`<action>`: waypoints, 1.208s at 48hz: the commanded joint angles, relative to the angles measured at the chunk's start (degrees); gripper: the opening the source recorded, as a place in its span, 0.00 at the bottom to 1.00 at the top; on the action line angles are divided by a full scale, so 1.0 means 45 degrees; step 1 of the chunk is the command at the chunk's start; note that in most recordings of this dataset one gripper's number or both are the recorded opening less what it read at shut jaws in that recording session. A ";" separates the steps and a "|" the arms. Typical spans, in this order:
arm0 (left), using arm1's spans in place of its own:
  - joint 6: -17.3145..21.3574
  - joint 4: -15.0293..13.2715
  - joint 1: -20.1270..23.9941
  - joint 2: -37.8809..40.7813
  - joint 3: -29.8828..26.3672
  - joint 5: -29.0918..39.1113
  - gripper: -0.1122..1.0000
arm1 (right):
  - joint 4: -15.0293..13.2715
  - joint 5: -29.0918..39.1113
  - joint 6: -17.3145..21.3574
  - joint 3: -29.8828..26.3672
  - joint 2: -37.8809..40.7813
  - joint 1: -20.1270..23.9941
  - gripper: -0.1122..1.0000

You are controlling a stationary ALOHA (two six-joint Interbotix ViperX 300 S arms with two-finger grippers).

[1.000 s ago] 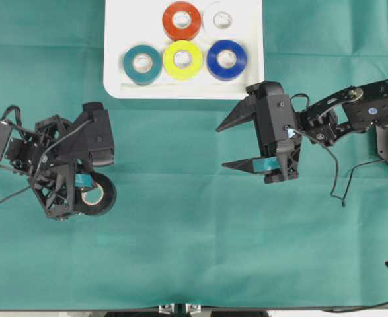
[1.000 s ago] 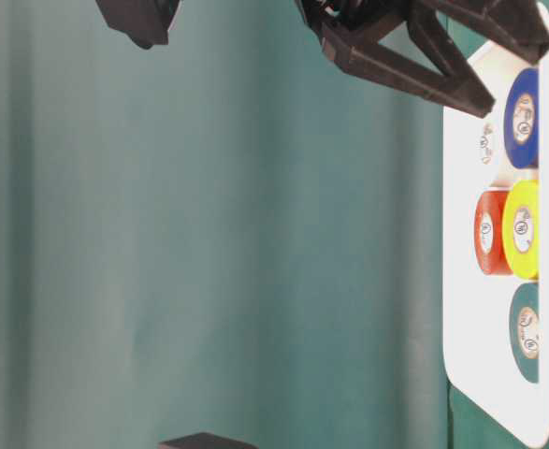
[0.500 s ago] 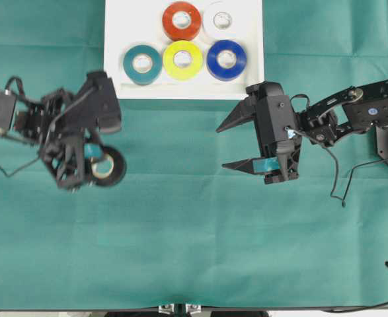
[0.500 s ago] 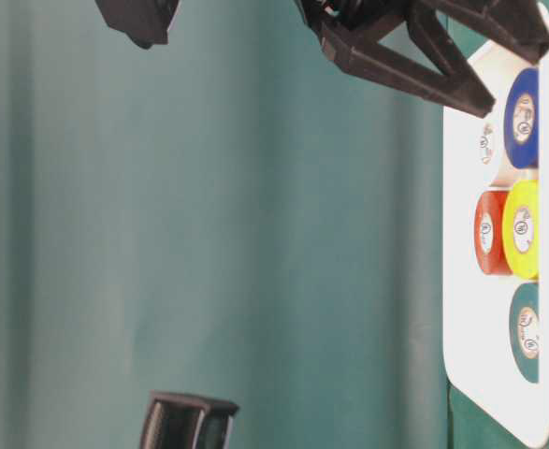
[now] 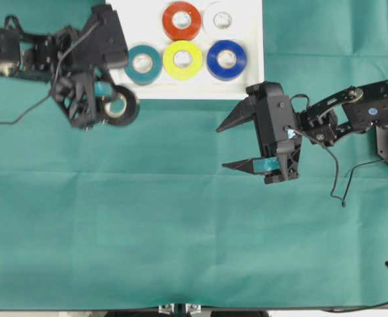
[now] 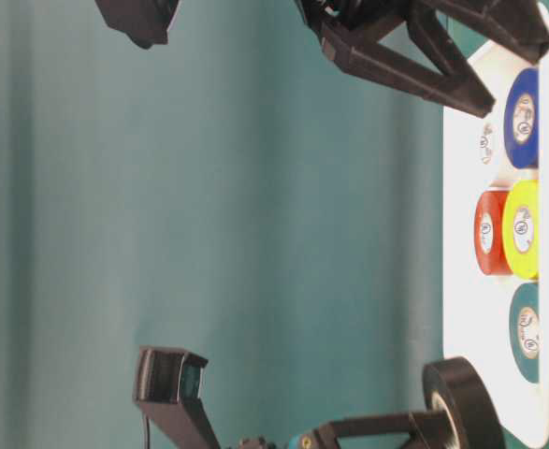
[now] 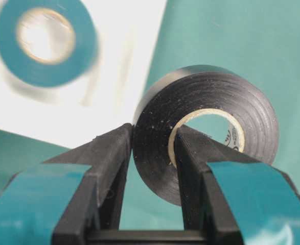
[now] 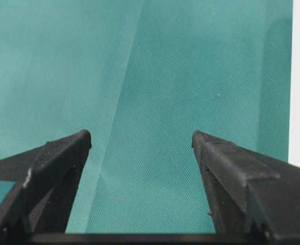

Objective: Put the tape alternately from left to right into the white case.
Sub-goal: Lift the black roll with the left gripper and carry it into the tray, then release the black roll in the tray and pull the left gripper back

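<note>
My left gripper [image 5: 112, 105] is shut on the black tape roll [image 5: 122, 105], one finger through its pale core and the other on its outer wall [image 7: 206, 127]. It holds the roll at the front-left corner of the white case [image 5: 246, 82]. Inside the case lie five rolls: red-orange [image 5: 182, 20] and white [image 5: 220, 18] in the far row, teal [image 5: 143, 63], yellow [image 5: 183, 60] and blue [image 5: 226, 59] in the near row. The teal roll [image 7: 43, 41] shows blurred just beyond the black one. My right gripper [image 5: 221, 146] stands open over bare cloth [image 8: 141, 138], in front of the case's right end.
Green cloth [image 5: 180, 231] covers the table, with wide free room in front of the case. The case's far-left cell [image 5: 131, 23] is bare white. The right arm's base and cables [image 5: 379, 132] sit at the right edge.
My left gripper has carried the black roll from the front-left cloth away and rightwards to the case's front-left corner. The right arm has not moved.
</note>
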 commanded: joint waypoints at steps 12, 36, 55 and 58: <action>0.1289 0.0020 0.1621 0.0898 -0.1074 -0.0723 0.06 | 0.0039 -0.0039 0.0020 -0.0254 -0.0117 0.0039 0.86; 0.3418 0.0020 0.3535 0.2676 -0.2441 -0.0938 0.06 | 0.0039 -0.0039 0.0020 -0.0176 -0.0098 0.0039 0.86; 0.4805 0.0039 0.4512 0.3496 -0.2734 -0.1738 0.06 | 0.0039 -0.0059 0.0020 -0.0176 -0.0098 0.0039 0.86; 0.4961 0.0020 0.4707 0.3574 -0.2773 -0.1738 0.06 | 0.0039 -0.0039 0.0020 -0.0176 -0.0098 0.0039 0.86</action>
